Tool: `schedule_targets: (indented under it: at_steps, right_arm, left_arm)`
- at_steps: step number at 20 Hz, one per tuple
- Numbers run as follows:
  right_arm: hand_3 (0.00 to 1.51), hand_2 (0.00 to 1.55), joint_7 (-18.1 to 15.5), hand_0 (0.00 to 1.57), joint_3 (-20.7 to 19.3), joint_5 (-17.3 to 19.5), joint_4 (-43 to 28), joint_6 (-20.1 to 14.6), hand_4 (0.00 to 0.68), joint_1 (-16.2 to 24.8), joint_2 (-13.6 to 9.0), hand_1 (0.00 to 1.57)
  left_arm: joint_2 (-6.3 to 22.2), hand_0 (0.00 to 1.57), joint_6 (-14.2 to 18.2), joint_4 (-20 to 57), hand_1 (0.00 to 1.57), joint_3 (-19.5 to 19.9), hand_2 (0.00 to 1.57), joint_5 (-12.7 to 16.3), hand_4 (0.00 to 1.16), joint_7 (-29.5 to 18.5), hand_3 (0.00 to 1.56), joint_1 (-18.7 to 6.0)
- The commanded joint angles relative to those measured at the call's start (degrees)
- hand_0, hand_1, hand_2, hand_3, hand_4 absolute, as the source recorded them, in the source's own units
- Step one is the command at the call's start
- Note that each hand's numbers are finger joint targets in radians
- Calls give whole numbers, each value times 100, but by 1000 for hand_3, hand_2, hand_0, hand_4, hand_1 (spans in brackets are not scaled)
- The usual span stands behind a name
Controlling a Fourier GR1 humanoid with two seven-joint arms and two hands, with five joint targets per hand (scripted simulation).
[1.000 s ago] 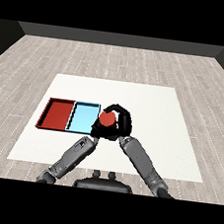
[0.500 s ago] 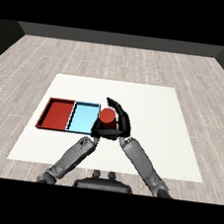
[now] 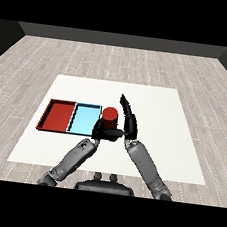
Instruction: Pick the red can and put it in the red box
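Trays, red tray (image 3: 57, 116) and light blue tray (image 3: 84, 119), hold nothing.

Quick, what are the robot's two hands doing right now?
Right hand: open, fingers straight up beside the red can.
Left hand: low in front of the can; cannot tell if it is open or shut.

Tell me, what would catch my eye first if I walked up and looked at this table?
Probably the red can standing upright near the middle of the white table, with the robot's two black hands around it: the right hand with straight fingers beside it, the left hand just in front. Next, the two bright trays side by side to the left of the can, the light blue tray nearer it and the red tray beyond.
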Motion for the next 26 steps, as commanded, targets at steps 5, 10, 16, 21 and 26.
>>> schedule_targets:
  at_steps: [5, 10, 16, 21, 26]
  right_arm:
    - [0, 0, 17, 0, -223, 77, -622, 324, 0, 543, 48, 0]
    - [0, 0, -458, 0, -1234, -722, -745, 872, 0, 579, -437, 0]
    - [0, 0, -693, 0, -1481, -821, -1798, 1184, 0, 1764, -920, 0]
    - [0, 0, -845, 0, -1617, -776, -1983, 1111, 0, 2655, -929, 0]
    - [0, 0, -1276, 0, -2219, -1233, -1723, 1448, 0, 2852, -1075, 0]
  left_arm:
    - [24, 1571, -319, -170, 1571, 399, 1571, -253, 1136, 205, 1478, 49]
    - [297, 1571, -12, -822, 1571, 174, 1569, -490, 1132, 440, 1463, 484]
    - [618, 1571, -174, -628, 1571, 832, 1571, -545, 1146, 722, 1471, -23]
    - [1086, 1571, -474, -177, 1571, 1495, 1566, -460, 1127, 368, 1457, 75]
    - [1812, 1571, -298, 131, 1571, 2042, 1571, -641, 1127, 1153, 1487, -227]
